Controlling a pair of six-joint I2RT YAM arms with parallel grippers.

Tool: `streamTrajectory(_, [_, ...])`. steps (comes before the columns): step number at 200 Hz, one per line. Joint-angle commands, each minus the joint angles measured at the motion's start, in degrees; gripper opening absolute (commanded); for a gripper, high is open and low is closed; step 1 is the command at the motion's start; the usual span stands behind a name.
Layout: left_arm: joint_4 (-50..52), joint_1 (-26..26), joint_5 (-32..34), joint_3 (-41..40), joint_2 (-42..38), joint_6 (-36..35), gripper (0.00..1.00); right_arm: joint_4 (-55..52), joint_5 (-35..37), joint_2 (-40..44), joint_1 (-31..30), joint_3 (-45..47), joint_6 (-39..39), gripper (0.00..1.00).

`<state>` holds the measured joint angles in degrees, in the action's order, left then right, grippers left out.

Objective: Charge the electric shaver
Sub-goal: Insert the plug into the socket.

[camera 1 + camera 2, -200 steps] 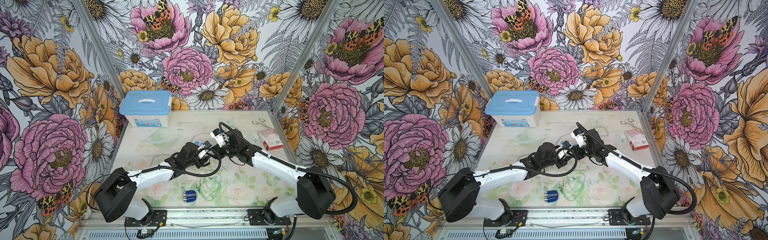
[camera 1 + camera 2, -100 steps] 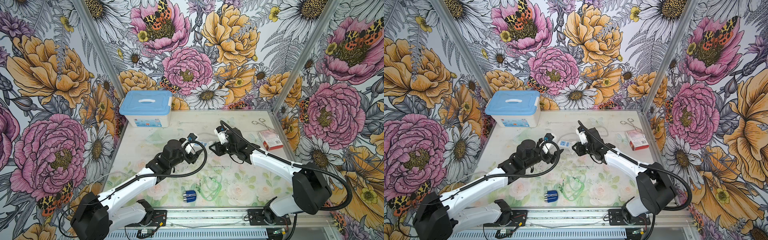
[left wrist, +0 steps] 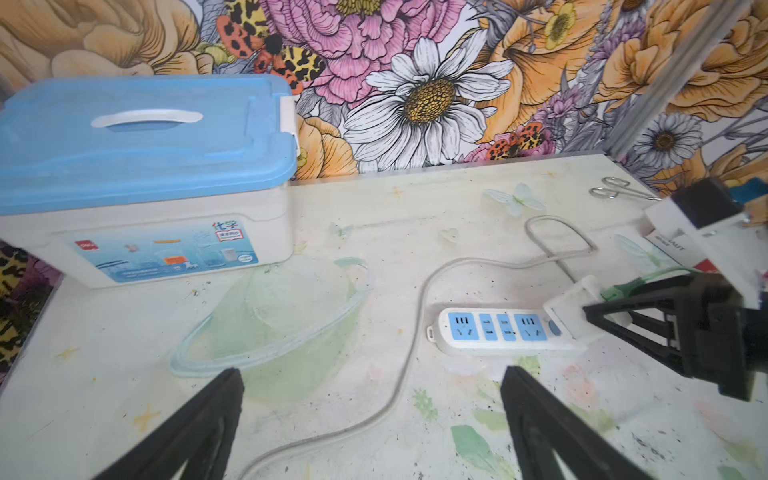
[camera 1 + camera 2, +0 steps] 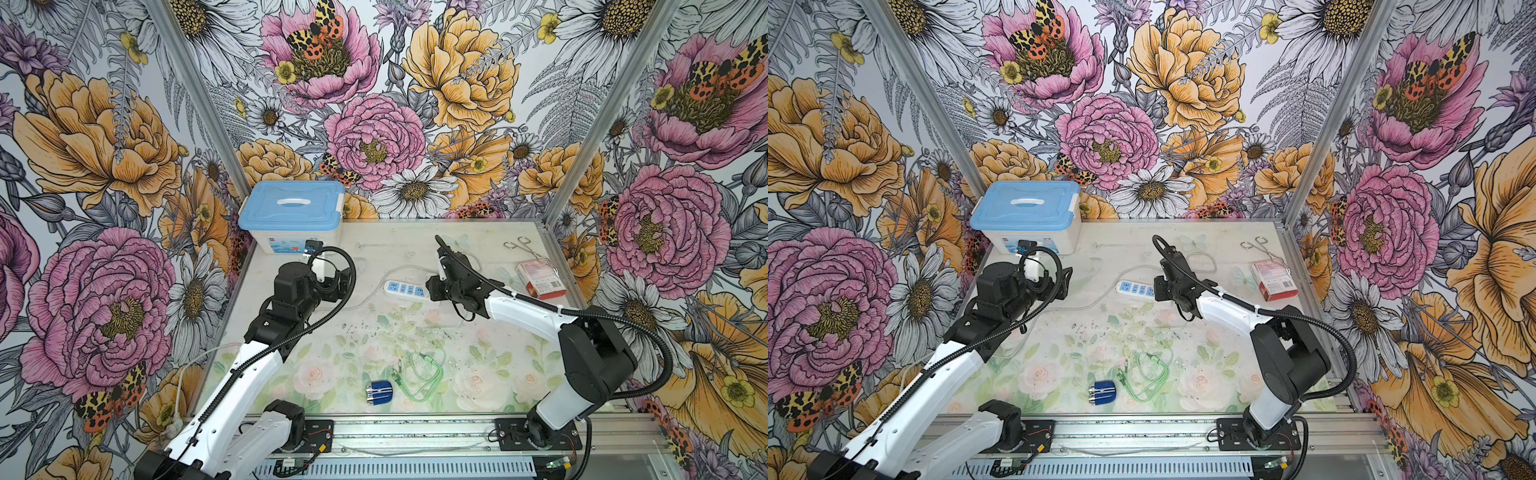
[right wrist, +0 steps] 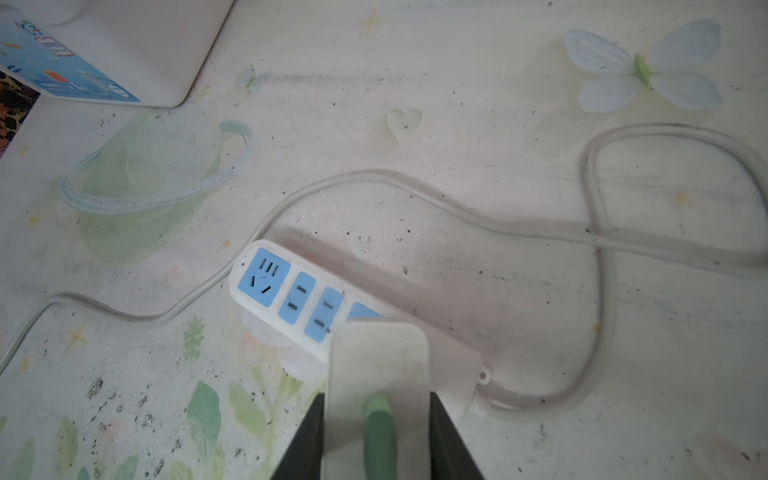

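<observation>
We see the shaver (image 4: pixel 379 392) (image 4: pixel 1101 392) lying on its side near the 6 o'clock edge of the bench (image 4: pixel 478 357), untouched by either arm. Just at its 3 o'clock lies a loosely coiled green cable (image 4: pixel 420 374), apart from it. Well away toward the shaver's 12 o'clock, near mid-bench, sits the white strip (image 4: pixel 405 288) (image 3: pixel 494 330) with blue sockets. The right gripper (image 5: pixel 376 399) (image 4: pixel 430 286) pinches a white charger (image 5: pixel 378 361) with a green plug in its back face. It holds the charger tilted over the socket at the strip's 3 o'clock end. We cannot tell whether the pins are in. The left gripper (image 3: pixel 370 374) (image 4: pixel 345 282) hovers at the strip's 9 o'clock, its fingers (image 3: pixel 224 395) spread wide and holding nothing. A blue-lidded box (image 4: pixel 291 208) fills the 11 o'clock corner. Metal forceps (image 4: pixel 524 246) and a red carton (image 4: pixel 540 279) lie toward 2 o'clock.
</observation>
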<state>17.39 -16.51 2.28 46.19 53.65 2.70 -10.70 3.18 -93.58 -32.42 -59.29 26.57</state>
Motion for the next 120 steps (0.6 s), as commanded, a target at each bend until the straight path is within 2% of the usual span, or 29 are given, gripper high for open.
streamTrajectory(1, [2.48, 1.39, 2.29, 1.27, 0.53, 2.49, 0.99, 1.4, 3.96, -0.64, -0.14, -1.8, 2.51, 0.0])
streamTrajectory(57, [2.52, 4.61, 2.15, 2.16, 0.61, 3.79, 0.99, 1.43, 5.35, -2.14, -0.61, -2.87, 5.31, 0.0])
streamTrajectory(120, [2.97, 5.04, 2.38, 2.41, -0.21, 4.19, 0.99, 1.27, 5.03, -3.95, -1.98, -4.83, 6.46, 0.0])
